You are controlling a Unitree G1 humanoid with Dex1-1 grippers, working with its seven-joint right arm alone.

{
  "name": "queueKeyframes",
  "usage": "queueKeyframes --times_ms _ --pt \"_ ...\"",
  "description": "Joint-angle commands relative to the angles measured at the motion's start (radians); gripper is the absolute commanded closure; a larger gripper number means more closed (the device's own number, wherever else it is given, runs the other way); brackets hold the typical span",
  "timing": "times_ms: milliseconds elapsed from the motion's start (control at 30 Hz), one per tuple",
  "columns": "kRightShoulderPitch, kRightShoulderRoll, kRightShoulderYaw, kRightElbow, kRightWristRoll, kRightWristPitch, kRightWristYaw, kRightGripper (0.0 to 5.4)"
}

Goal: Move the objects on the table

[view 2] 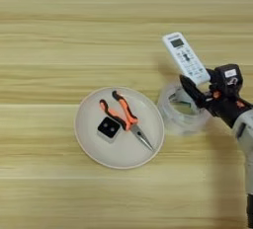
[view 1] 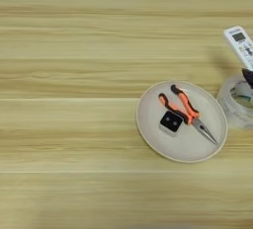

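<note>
A round cream plate [view 2: 123, 153] lies near the middle of the table [view 2: 49, 50]. On it rest orange-handled pliers [view 2: 126, 117] and, just left of them, a small black square block with two white dots [view 2: 108, 128]. Right of the plate lies a clear tape roll [view 2: 181, 119]. A small white remote with a grey screen [view 2: 185, 57] is held behind it, slanting up-left. My right gripper [view 2: 195, 88] comes in from the right and hangs over the roll's far rim, right at the remote's near end. In the left eye view only its dark tip [view 1: 248, 77] shows at the right edge.
The silver forearm [view 2: 243, 124] runs down the right edge of the right eye view. Bare wood-grain planks stretch to the left of the plate [view 1: 183, 147], behind it and in front of it.
</note>
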Motion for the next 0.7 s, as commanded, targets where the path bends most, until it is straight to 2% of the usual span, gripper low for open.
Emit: queueKeyframes --times_ms 33,367,700 --pt "-0.017 -0.07 -0.072 0.002 0.014 -0.048 -0.038 2.43" --pt "0.028 -0.102 -0.158 0.092 0.017 -0.083 -0.065 2.43" --pt "0.036 -0.107 -0.167 0.204 0.019 -0.105 -0.079 2.43"
